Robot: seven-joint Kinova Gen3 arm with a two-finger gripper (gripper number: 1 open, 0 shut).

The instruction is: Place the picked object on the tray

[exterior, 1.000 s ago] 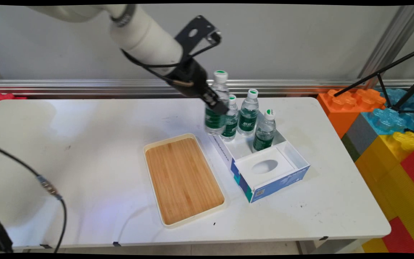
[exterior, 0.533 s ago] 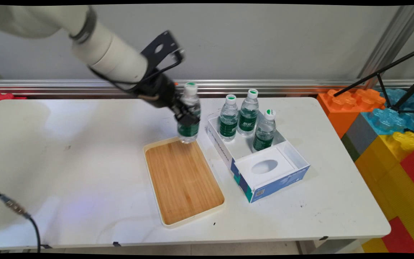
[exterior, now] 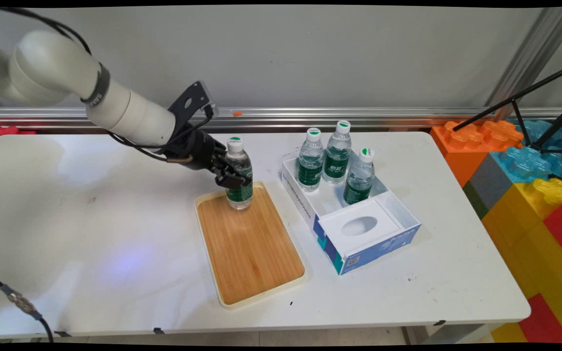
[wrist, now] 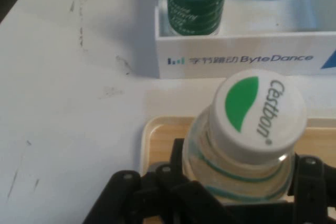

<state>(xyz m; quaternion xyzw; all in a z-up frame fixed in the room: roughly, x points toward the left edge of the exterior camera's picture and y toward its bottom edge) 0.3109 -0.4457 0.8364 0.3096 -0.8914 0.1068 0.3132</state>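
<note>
In the main view, a water bottle (exterior: 239,176) with a green label and white cap is pinched by the black pincer (exterior: 232,179), which is closed on the bottle's body at about label height. The bottle is held upright at the far end of a wooden tray (exterior: 249,243) with a cream rim, its base at or just above the wood; contact cannot be told. The tray is taken as landmark. Just to its right, a white and blue box (exterior: 354,229) is set on the white bench (exterior: 115,234), with a clear gap between it and the tray's rim. Three more bottles (exterior: 335,156) are stood upright in the box's far compartment; a white insert with an oval hollow (exterior: 359,225) fills the near one. Well to the right of the tray, beyond the bench edge, large coloured building blocks (exterior: 530,170) are stacked.

In the hand view, the white cap (wrist: 260,111), marked with a green leaf and "Cestbon", is seen from above, with the black fingers (wrist: 310,169) pressed against the bottle's shoulder on both sides. The tray's rim (wrist: 149,129) is seen beneath, and the box wall (wrist: 236,59), lettered ByteDance, lies just beyond it.
</note>
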